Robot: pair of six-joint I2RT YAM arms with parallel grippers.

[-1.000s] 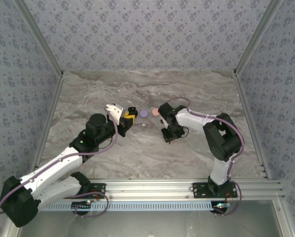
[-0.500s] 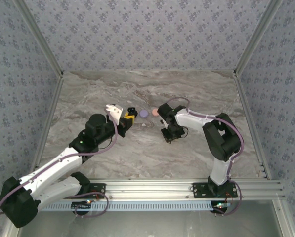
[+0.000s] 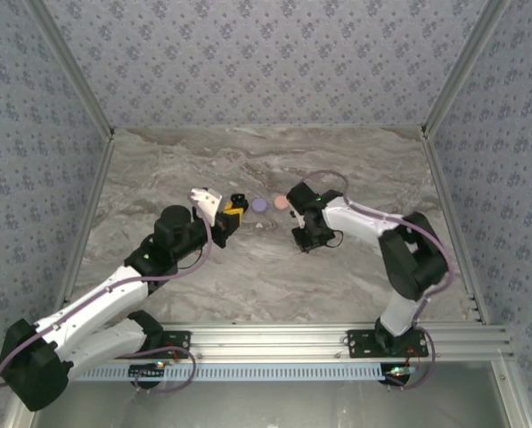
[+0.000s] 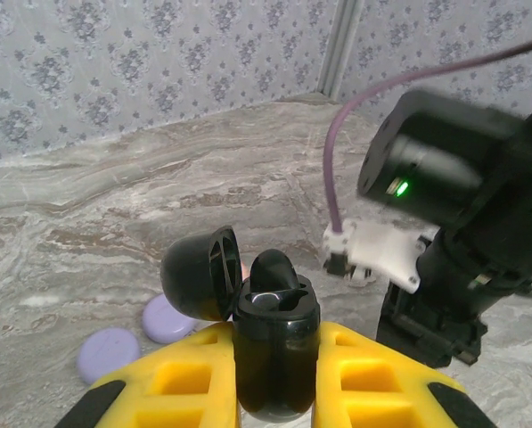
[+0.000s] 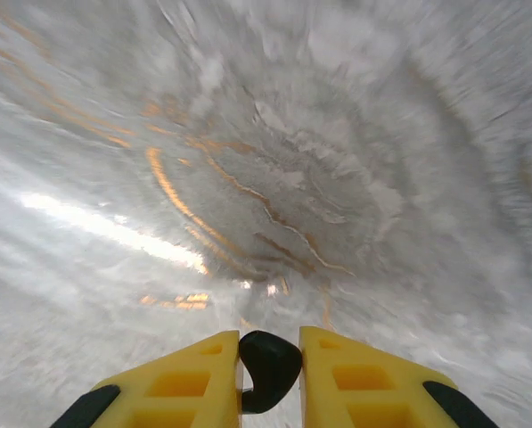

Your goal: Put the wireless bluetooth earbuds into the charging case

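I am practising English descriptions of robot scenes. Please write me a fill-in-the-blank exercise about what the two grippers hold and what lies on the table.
1. The left gripper is shut on the black oval plastic charging case, whose hinged lid stands ____.
2. The right gripper pinches a tiny plastic earbud of ____ colour.
3. The flat round disc lying on the marble table is ____.
Missing words: open; black; lilac.
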